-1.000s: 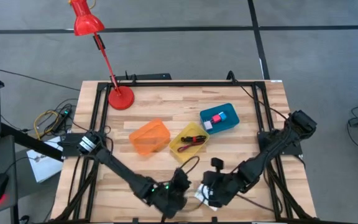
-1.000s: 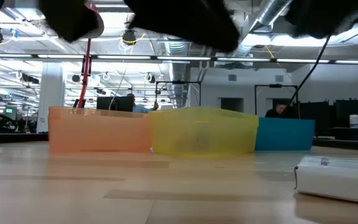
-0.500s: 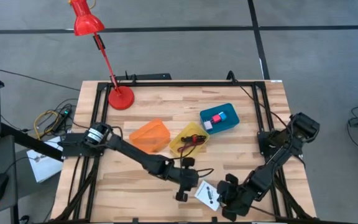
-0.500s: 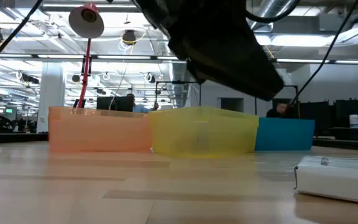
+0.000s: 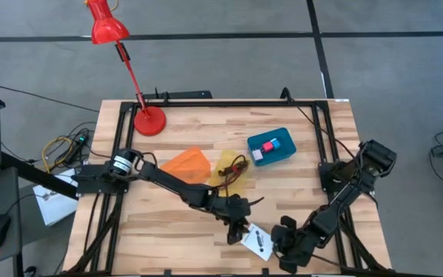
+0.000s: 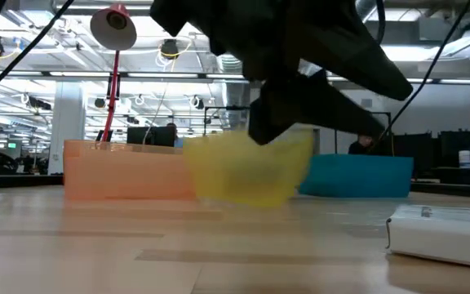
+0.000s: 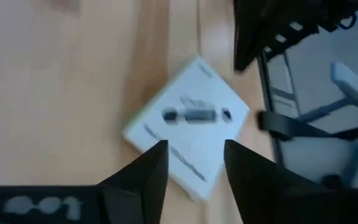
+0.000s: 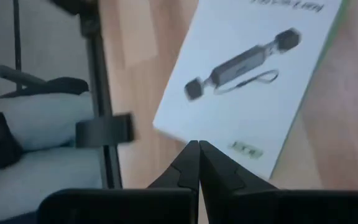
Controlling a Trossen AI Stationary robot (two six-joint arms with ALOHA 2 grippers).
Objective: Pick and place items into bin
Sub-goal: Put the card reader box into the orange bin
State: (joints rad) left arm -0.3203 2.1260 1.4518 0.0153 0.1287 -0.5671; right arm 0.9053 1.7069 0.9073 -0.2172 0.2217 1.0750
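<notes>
Partway through, by the look of it. Blue bin (image 5: 271,146) already holding a pink cube (image 5: 268,146) and a pale cube (image 5: 258,155). Yellow bin (image 5: 232,171) holding a dark red cord (image 5: 231,167); bin tilted and blurred in the low view, apparently off its flat seat. Orange bin (image 5: 187,167) beside it, contents not discernible.

Left to do, as far as visible: white box (image 5: 258,241) with black picture, flat on the table (image 5: 160,223) near the front edge, outside every bin.

Left gripper (image 5: 235,228) just beside the box, on the side toward the bins. In the left wrist view, fingers (image 7: 143,177) parted with a clear gap, nothing between them; box (image 7: 188,127) directly ahead of and beneath the tips, not touching as far as can be told.

Right gripper (image 5: 286,241) on the box's opposite side, close by. In the right wrist view, fingertips (image 8: 197,158) pressed together with no gap, nothing held; box (image 8: 247,74) just beyond the tips, one edge nearest them.

Judgement: box pickup the step in hand, left gripper the likelier one given its spread. Box thick enough to grip by its sides; sliding instead of lifting a real risk. Yellow bin possibly needing resettling before the drop.

Red desk lamp (image 5: 121,54) far behind both grippers, not part of the sort.
</notes>
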